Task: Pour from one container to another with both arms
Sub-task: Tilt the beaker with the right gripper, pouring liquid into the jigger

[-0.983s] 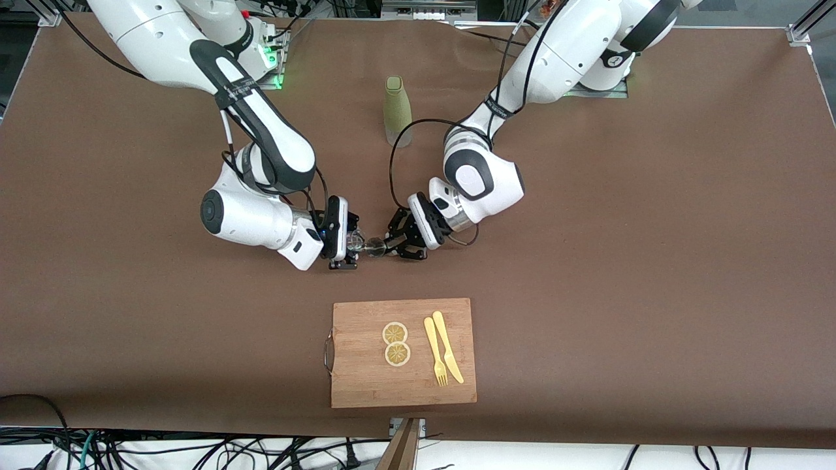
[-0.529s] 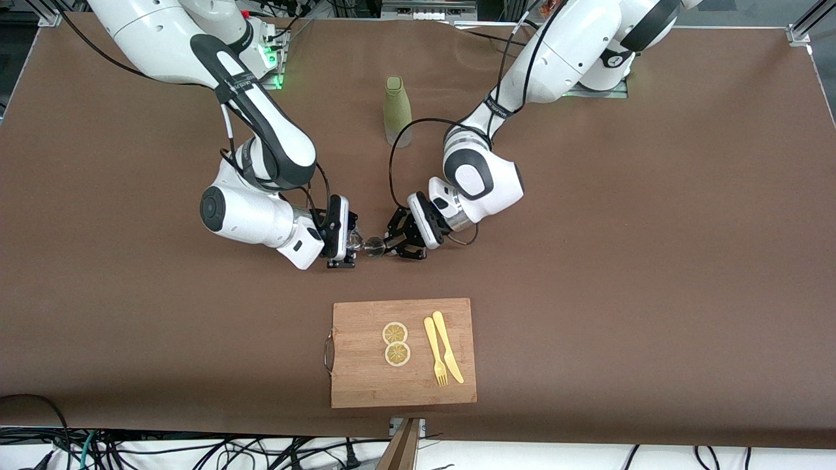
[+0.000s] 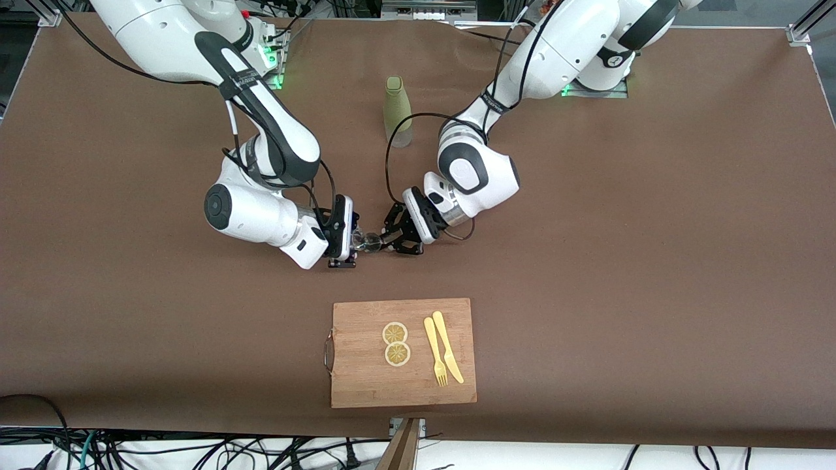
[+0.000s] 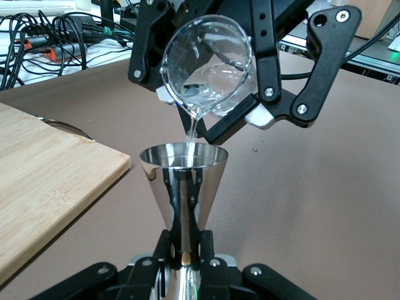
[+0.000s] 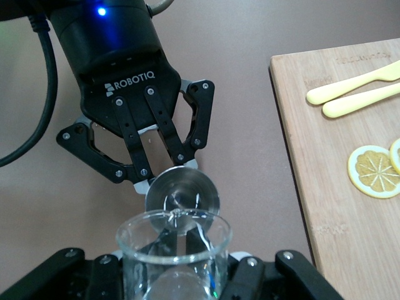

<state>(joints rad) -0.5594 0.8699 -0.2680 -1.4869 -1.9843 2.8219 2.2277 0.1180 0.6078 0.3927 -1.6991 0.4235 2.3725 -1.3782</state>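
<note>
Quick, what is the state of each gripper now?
Left gripper: shut on the jigger.
Right gripper: shut on the glass tumbler, tilted over the jigger.

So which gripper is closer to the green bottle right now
Left. The left gripper, holding the jigger upright, is over the table nearer the green bottle; the right gripper, tipping the glass tumbler, is slightly farther off.

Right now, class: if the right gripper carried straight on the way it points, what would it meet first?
The right gripper, shut on the tilted glass tumbler, faces the metal jigger held by the left gripper. The jigger's rim looks likely first, though depth is unclear.
</note>
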